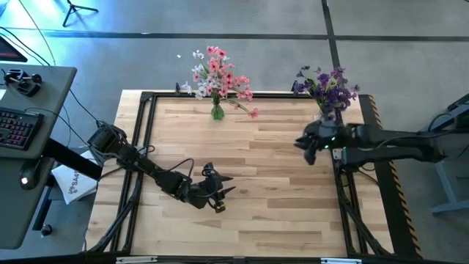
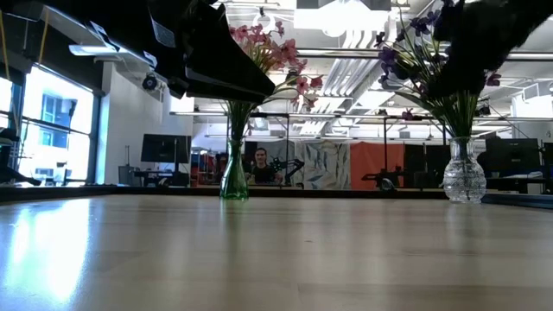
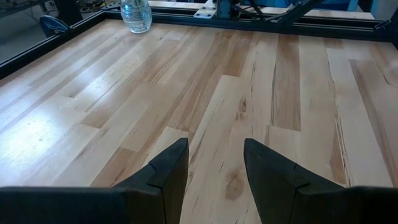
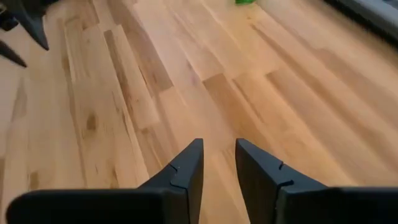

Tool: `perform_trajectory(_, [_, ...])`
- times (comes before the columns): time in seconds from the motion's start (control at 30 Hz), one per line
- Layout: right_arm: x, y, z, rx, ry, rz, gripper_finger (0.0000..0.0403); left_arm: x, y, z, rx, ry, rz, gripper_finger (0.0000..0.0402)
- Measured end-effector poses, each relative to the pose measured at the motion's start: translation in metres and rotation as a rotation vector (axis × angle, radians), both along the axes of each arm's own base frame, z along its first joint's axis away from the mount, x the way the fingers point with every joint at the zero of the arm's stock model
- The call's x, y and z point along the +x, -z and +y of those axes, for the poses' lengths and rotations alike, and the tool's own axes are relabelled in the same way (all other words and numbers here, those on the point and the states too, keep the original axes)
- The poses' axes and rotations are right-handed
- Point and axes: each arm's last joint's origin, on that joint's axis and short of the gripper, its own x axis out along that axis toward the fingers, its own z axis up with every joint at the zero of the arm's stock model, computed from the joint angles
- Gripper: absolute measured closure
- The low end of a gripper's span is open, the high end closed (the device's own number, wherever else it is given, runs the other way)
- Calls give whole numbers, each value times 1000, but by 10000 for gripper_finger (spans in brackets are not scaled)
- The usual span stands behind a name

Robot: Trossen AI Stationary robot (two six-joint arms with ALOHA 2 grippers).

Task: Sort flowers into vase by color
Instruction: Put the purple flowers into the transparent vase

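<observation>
The left pincer [image 1: 220, 192] hangs nearest, over the near middle of the wooden tabletop [image 1: 256, 220], its dark fingers [image 3: 168, 168] spread with only bare planks between them. Left of the tabletop, a white paper [image 1: 73, 183] carries dark lettering too small to read. At the tabletop's far edge a green glass vase [image 1: 217, 111] holds the pink and white flowers [image 1: 218, 73]. Right of that vase, a clear cut-glass vase [image 2: 464, 177] at the far right corner holds the purple flowers [image 1: 328, 84]. The right pincer [image 1: 308, 147] hovers just in front of the clear vase, fingers [image 4: 186, 168] slightly parted, pinching nothing.
</observation>
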Motion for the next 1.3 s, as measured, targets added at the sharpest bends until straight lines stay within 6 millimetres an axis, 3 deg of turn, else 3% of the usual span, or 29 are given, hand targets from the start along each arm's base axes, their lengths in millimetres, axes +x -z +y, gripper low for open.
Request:
perform_trajectory(0.1, [11,29,0,16,11,-44,316,0,0,0,0,-1,0,257])
perform_trajectory(0.2, [15,33,-1,9,15,-18,306,0,0,0,-1,-1,-3,257])
perform_trajectory(0.3, [12,22,-3,-9,65,79,284,1,-1,0,-4,-1,-8,257])
perform_trajectory(0.47, [-11,-4,-4,-125,428,203,277,1,-1,0,-8,-1,-14,257])
perform_trajectory(0.57, [-20,-4,0,-187,606,173,289,1,-1,0,-8,-1,-14,257])
perform_trajectory(0.7, [-20,10,3,-226,663,150,290,1,-1,-1,-7,1,-13,257])
perform_trajectory(0.97, [-18,6,-9,-381,821,66,184,0,-1,-1,3,6,-10,257])
perform_trajectory(1.03, [-17,4,-12,-435,844,55,173,0,-1,-1,3,5,-10,257])
perform_trajectory(1.13, [-15,1,-14,-486,845,52,189,1,-1,-1,2,5,-11,257])
perform_trajectory(1.3, [-9,-3,-17,-525,816,54,270,1,-2,-1,-1,5,-16,257])
